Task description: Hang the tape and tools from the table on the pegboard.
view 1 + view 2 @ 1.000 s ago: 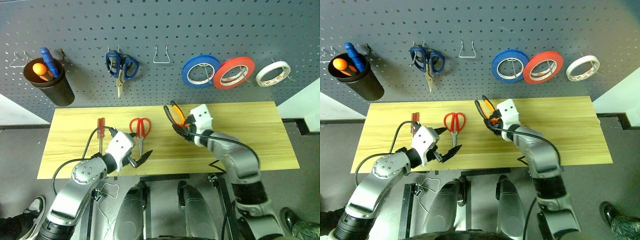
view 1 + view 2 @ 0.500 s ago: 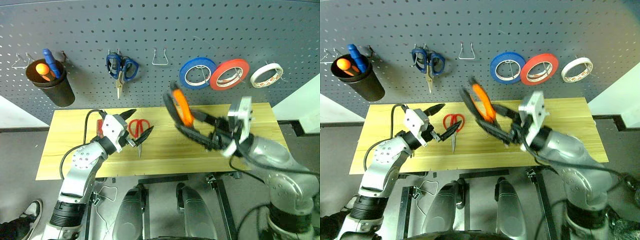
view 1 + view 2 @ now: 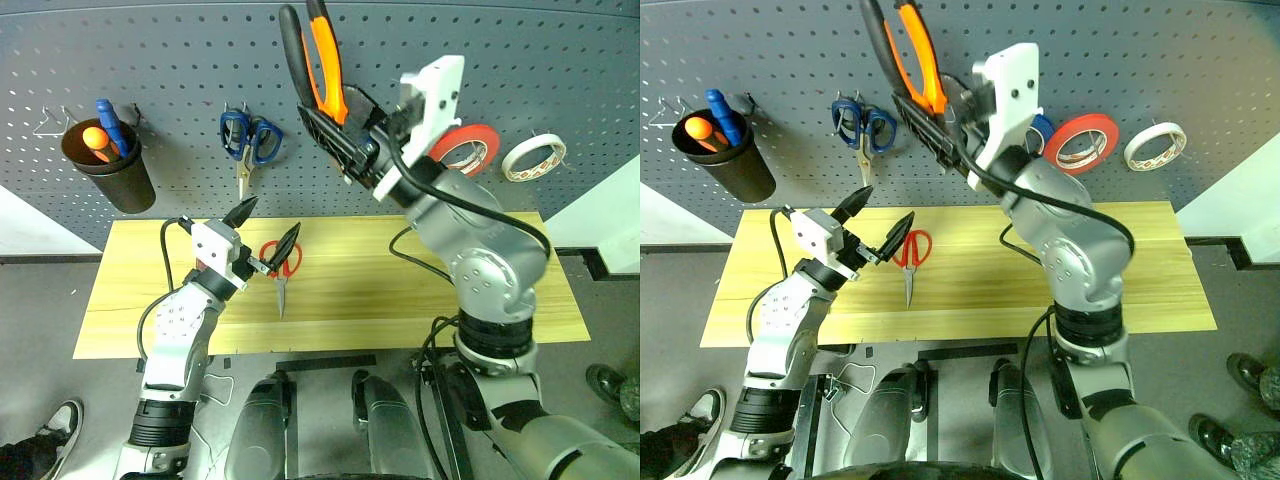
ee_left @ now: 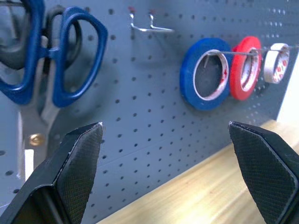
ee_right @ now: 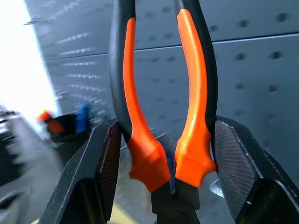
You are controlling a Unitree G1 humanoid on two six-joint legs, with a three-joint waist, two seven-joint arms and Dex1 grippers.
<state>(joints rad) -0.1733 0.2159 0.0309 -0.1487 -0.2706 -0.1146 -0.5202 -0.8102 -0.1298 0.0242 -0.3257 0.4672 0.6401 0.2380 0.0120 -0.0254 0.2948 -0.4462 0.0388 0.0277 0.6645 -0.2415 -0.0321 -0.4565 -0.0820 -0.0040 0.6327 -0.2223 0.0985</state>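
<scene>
My right gripper [image 3: 345,135] is shut on the pliers [image 3: 318,55]. It holds them high in front of the dark grey pegboard [image 3: 150,60], with the orange-and-black handles [image 5: 191,93] pointing up. My left gripper [image 3: 268,228] is open and empty. It hovers well above the red-handled scissors [image 3: 283,262], which lie on the yellow wooden table [image 3: 420,295], and it faces the board. The whitish tape roll [image 3: 533,155] hangs on a hook at the board's right end.
Blue-handled scissors [image 3: 250,135] hang on the board, and a black cup [image 3: 112,175] with tools hangs at the far left. A blue roll [image 4: 208,74] and a red roll [image 4: 245,67] hang beside the tape. An empty wire hook [image 4: 149,28] sits between the blue scissors and the blue roll.
The right arm has lifted the pliers from just above the table to high in front of the pegboard. The left gripper rose a little and tilted up toward the board, still open.
</scene>
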